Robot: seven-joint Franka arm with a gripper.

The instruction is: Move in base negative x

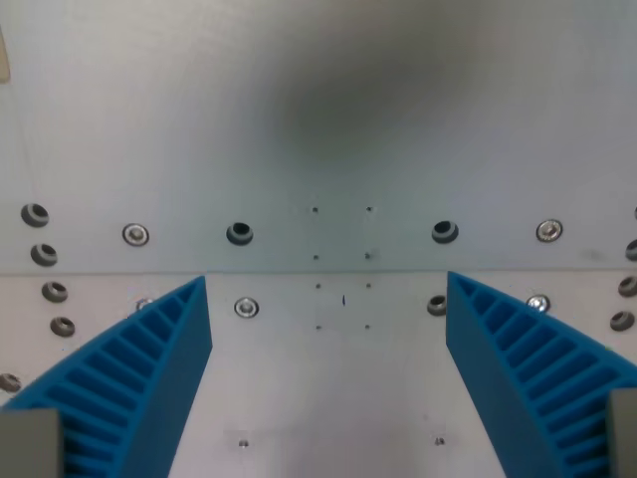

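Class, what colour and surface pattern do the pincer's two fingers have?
Bright blue with ribbed slats, on both fingers of the open pincer; the wrist view shows it.

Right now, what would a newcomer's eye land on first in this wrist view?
The two blue ribbed fingers, spread wide apart at the lower corners with nothing between them. Behind them lies a grey metal plate, crossed by a row of screw holes, with a dark blurred shadow near the top.

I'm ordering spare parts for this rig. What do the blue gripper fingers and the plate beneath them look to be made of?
The blue fingers look like moulded or printed plastic or rubber: matte, evenly coloured, with open ribs. The plate looks like brushed aluminium or similar metal: pale grey, dull sheen, dotted with holes and screws. The gripper stands open with nothing between its fingers.
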